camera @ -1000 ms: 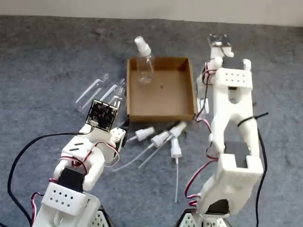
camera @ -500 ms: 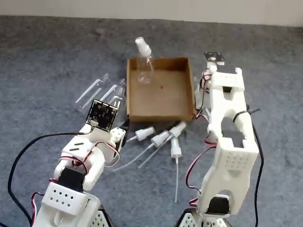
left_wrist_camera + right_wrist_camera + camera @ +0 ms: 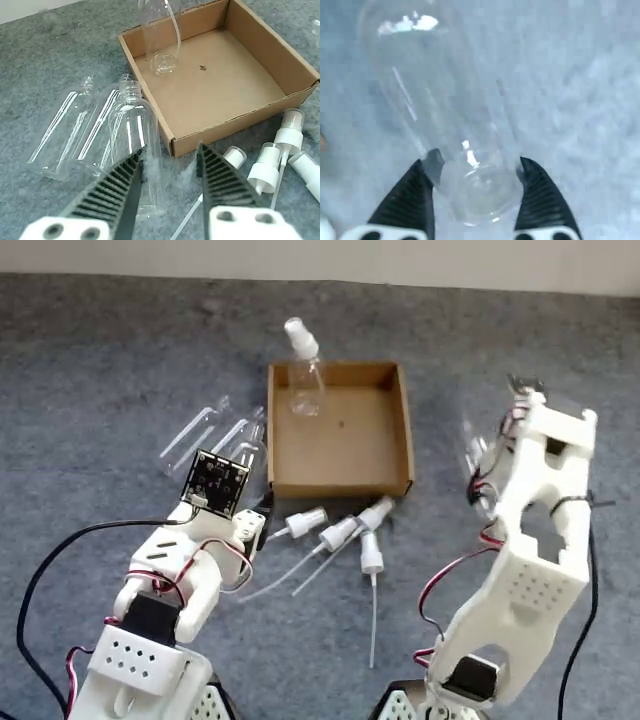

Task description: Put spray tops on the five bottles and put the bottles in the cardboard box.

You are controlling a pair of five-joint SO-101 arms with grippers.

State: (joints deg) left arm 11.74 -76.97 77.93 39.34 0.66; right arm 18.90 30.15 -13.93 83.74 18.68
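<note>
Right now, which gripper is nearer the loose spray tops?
Left. The left gripper is right beside the spray tops; the right gripper holds a bottle farther off, beside the box.

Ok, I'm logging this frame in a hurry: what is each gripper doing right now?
Left gripper: open, holding nothing.
Right gripper: closed on a clear bottle.

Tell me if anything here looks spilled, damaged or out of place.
Nothing stands out. Three uncapped bottles lie beside the cardboard box, four spray tops lie loose along its near side, and one capped bottle stands upright inside.
</note>
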